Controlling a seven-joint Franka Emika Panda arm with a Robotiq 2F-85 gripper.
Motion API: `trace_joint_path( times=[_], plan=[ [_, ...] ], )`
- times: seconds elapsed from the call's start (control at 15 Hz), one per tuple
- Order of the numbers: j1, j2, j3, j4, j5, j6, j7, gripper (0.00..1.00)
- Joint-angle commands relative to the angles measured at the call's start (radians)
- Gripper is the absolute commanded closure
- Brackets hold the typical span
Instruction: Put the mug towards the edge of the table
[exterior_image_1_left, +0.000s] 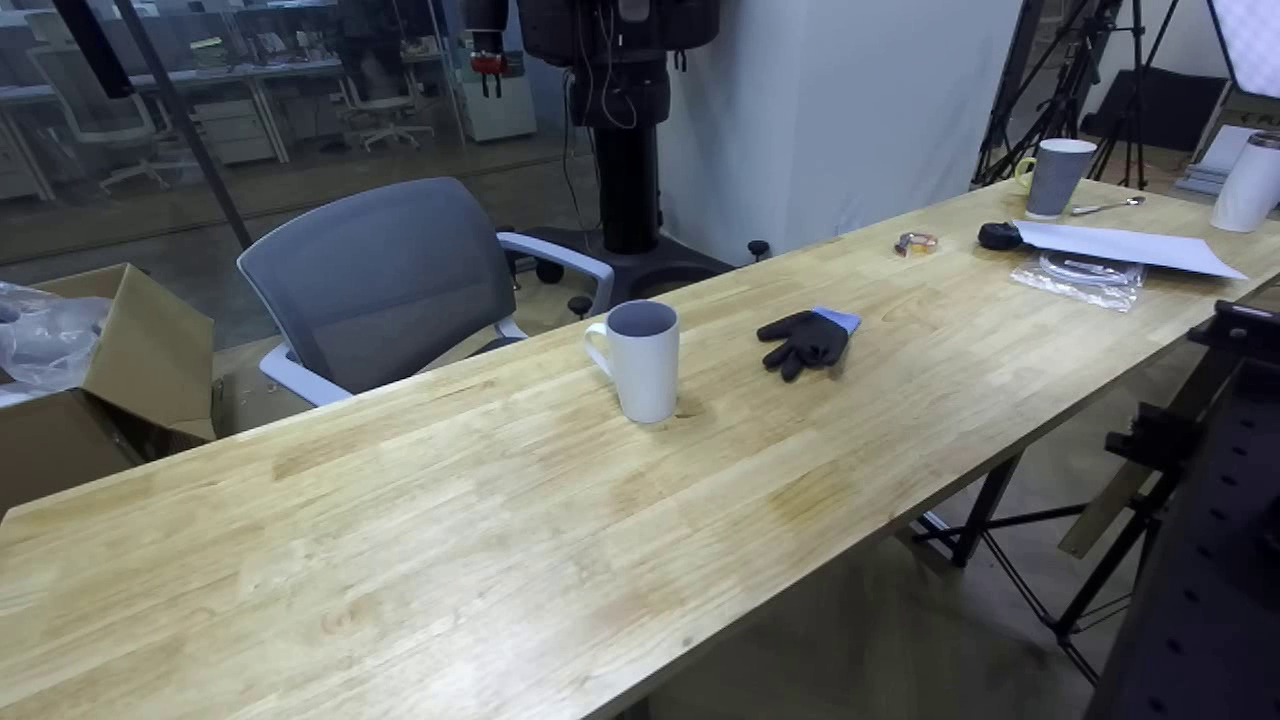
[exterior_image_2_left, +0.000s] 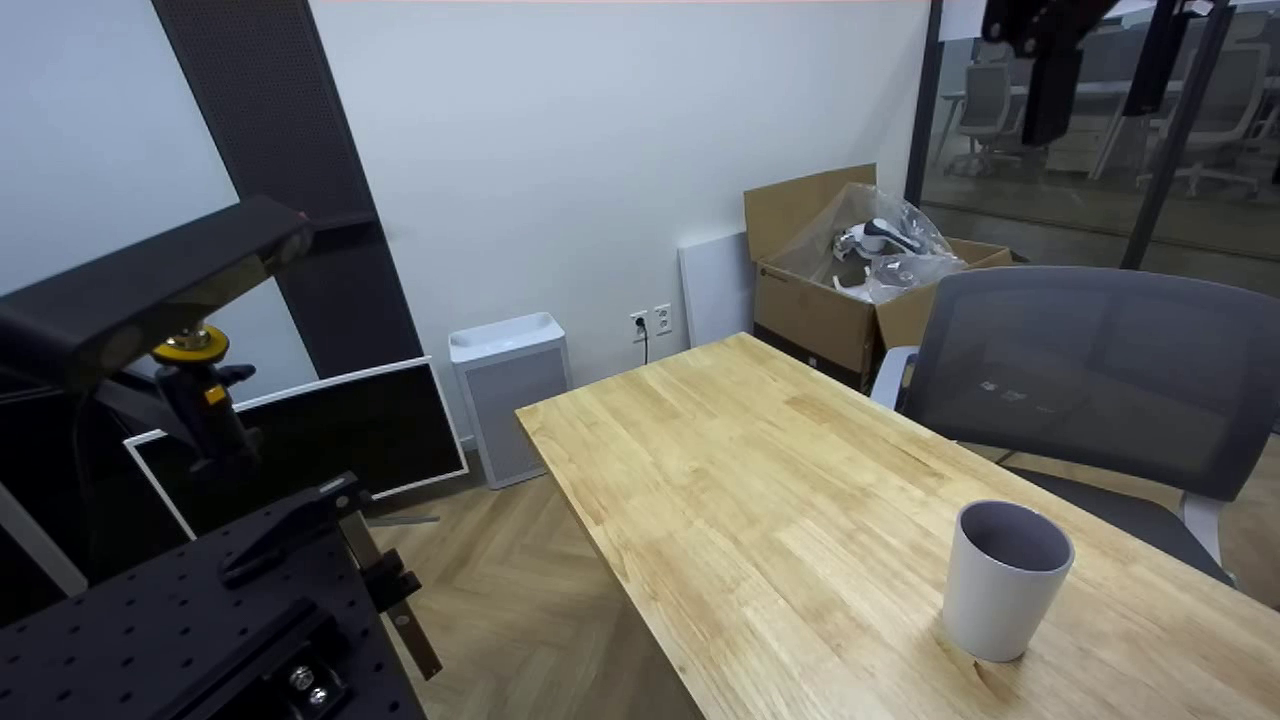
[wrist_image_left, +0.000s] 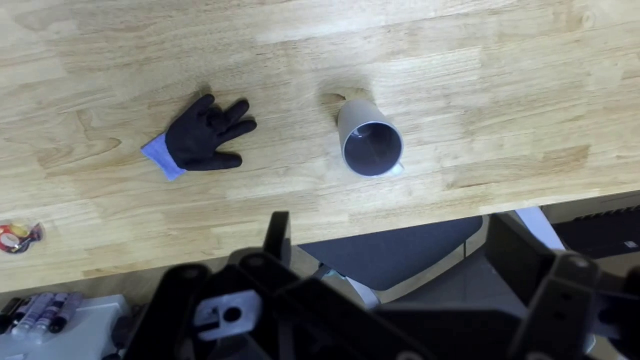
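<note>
Starting from the left in an exterior view, we pick up the box (exterior_image_1_left: 150, 350), flaps up, then the grey chair (exterior_image_1_left: 390, 290) right by the worktop (exterior_image_1_left: 450, 540). And there's the mug (exterior_image_1_left: 645, 370)! It stands upright on the worktop, set in from the chair-side edge, handle on that side. On we go: the glove (exterior_image_1_left: 812, 340), black with a blue cuff, lies near it. Further along, a small packet (exterior_image_1_left: 916, 243), its contents too small for us to read. Now the cup (exterior_image_1_left: 1057, 180), grey with a yellow handle, the spoon (exterior_image_1_left: 1108, 206) just beside it, the paper (exterior_image_1_left: 1130, 247), and far right the flask (exterior_image_1_left: 1243, 185). Across to the wrist view, where we've got the end effector (wrist_image_left: 392, 237), fingers parted wide, a broad gap between them and the mug framed beyond. In an exterior view we catch it up high, well apart from the mug.
</note>
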Motion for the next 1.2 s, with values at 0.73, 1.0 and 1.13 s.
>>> trace_joint_path(
  times=[0.73, 1.0, 1.13],
  plan=[
    [0.054, 0.499, -0.025, 0.386, -0.024, 0.026, 0.191, 0.00],
    [0.093, 0.598, -0.029, 0.478, -0.034, 0.018, 0.243, 0.00],
    [0.109, 0.636, -0.032, 0.511, -0.035, 0.012, 0.255, 0.00]
  ],
)
